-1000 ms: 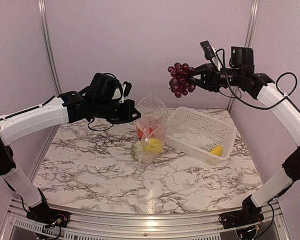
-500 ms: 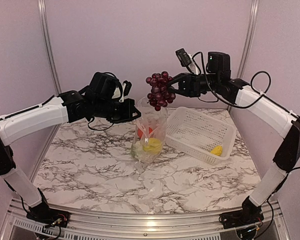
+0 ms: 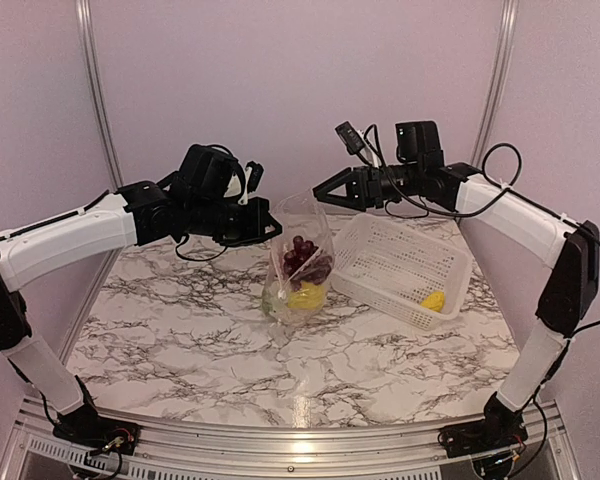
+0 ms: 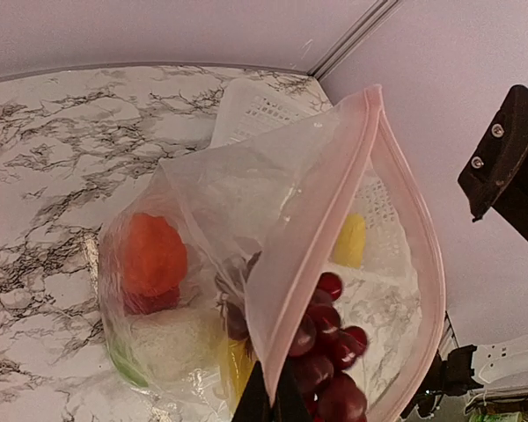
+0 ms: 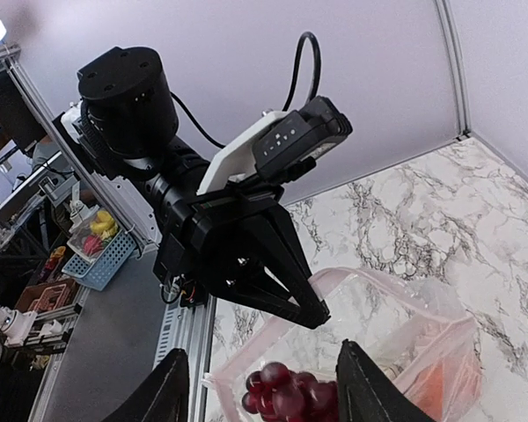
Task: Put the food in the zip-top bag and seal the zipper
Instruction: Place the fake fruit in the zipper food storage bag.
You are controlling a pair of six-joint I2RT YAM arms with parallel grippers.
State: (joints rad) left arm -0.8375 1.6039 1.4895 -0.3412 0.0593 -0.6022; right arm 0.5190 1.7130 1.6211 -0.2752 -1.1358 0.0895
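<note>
The clear zip-top bag (image 3: 302, 250) stands upright mid-table with its pink-edged mouth open. My left gripper (image 3: 273, 228) is shut on the bag's rim (image 4: 321, 189) and holds it up. The dark purple grape bunch (image 3: 306, 258) is inside the bag, just below the mouth (image 4: 334, 352). Under it lie an orange-red piece (image 4: 154, 255), the white cauliflower (image 4: 172, 338) and a yellow piece (image 3: 306, 292). My right gripper (image 3: 325, 193) is open and empty just above the mouth, with the grapes (image 5: 286, 397) below its spread fingers (image 5: 167, 391).
The white perforated basket (image 3: 380, 245) lies right of the bag and holds one yellow piece (image 3: 434, 300). Purple walls and metal corner posts (image 3: 495, 90) enclose the back. In the right wrist view my left gripper (image 5: 312, 312) sits close in front.
My right gripper carried the grape bunch leftward over the bag, then opened. The grapes dropped into the bag. The left arm and bag stayed still.
</note>
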